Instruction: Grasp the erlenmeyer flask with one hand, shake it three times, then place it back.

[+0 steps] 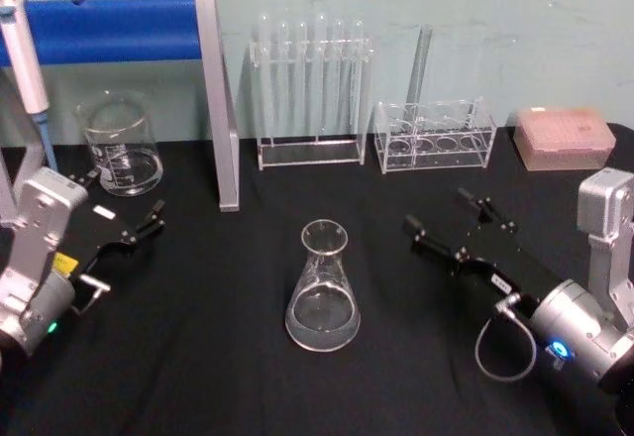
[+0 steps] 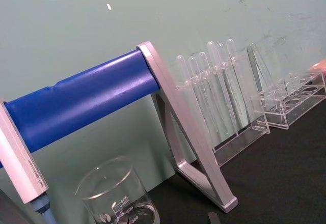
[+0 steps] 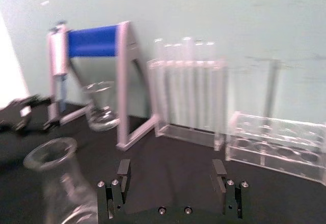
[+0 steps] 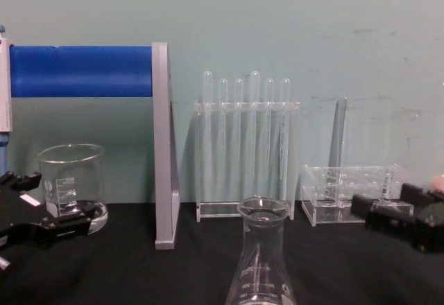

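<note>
The clear glass conical erlenmeyer flask [image 1: 323, 287] with its wide base and flared rim stands upright on the black table cloth [image 1: 228, 357], free of both grippers; it holds some clear liquid at the bottom. Every other place here is told from this flask.

Behind the flask, against the pale green wall, a clear acrylic test tube rack [image 1: 309, 94] holds a row of thin glass tubes [image 4: 239, 128] standing upright, with no visible contents. Behind and to the flask's right sits a lower clear acrylic rack [image 1: 434, 137] with round wells; a single tall glass tube [image 1: 420, 64] leans in it. Further right of that rests a pink lidded plastic box [image 1: 565, 137]. Behind and to the flask's left rises a grey metal stand with a blue cylindrical bar [image 1: 119, 28], and beyond it a straight-sided glass beaker [image 1: 121, 146] with white graduation marks, upright and with some clear liquid at the bottom.

The right gripper [image 1: 451, 220] hovers just to the flask's right, its black fingers [image 3: 124, 169] spread wide apart and holding nothing; in the right wrist view the flask's rim [image 3: 50, 154] lies off to one side of the open fingers, apart from them. The left gripper [image 1: 127, 230] waits well to the flask's left, near the beaker, its jaws parted and empty.
</note>
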Robot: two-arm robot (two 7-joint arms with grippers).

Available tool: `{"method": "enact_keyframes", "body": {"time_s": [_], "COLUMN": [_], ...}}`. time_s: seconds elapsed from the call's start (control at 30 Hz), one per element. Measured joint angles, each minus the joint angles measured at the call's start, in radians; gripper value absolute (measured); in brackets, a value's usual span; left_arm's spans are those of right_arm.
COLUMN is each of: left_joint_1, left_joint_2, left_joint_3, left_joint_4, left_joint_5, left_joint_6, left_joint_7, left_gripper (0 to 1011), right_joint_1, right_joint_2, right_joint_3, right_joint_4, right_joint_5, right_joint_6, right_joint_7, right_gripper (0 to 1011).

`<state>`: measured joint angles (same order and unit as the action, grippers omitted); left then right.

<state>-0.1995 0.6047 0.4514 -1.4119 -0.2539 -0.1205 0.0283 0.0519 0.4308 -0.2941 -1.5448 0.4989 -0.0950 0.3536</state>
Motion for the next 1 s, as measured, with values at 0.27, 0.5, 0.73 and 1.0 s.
{"method": "enact_keyframes", "body": {"time_s": [0.27, 0.5, 0.73, 1.0], "left_joint_1": [0.0, 0.0, 0.0, 0.0], "left_joint_2": [0.0, 0.0, 0.0, 0.0], "left_joint_3": [0.0, 0.0, 0.0, 0.0], "left_joint_4": [0.0, 0.0, 0.0, 0.0], "left_joint_5": [0.0, 0.0, 0.0, 0.0], "left_joint_6": [0.0, 0.0, 0.0, 0.0], "left_joint_7": [0.0, 0.0, 0.0, 0.0], "left_gripper": [1001, 1001, 1001, 1001], "right_joint_1": [0.042, 0.094, 0.148, 0.195], "right_joint_2": [-0.078, -0.121, -0.15, -0.175], "right_joint_3": [0.027, 0.018, 0.007, 0.008], "right_joint_4": [0.041, 0.111, 0.197, 0.26], "right_joint_5": [-0.021, -0.114, -0.182, -0.212], "right_joint_6": [0.033, 0.025, 0.036, 0.062], "right_joint_7": [-0.097, -0.164, -0.19, -0.189], "right_gripper": [1000, 1000, 1000, 1000]}}
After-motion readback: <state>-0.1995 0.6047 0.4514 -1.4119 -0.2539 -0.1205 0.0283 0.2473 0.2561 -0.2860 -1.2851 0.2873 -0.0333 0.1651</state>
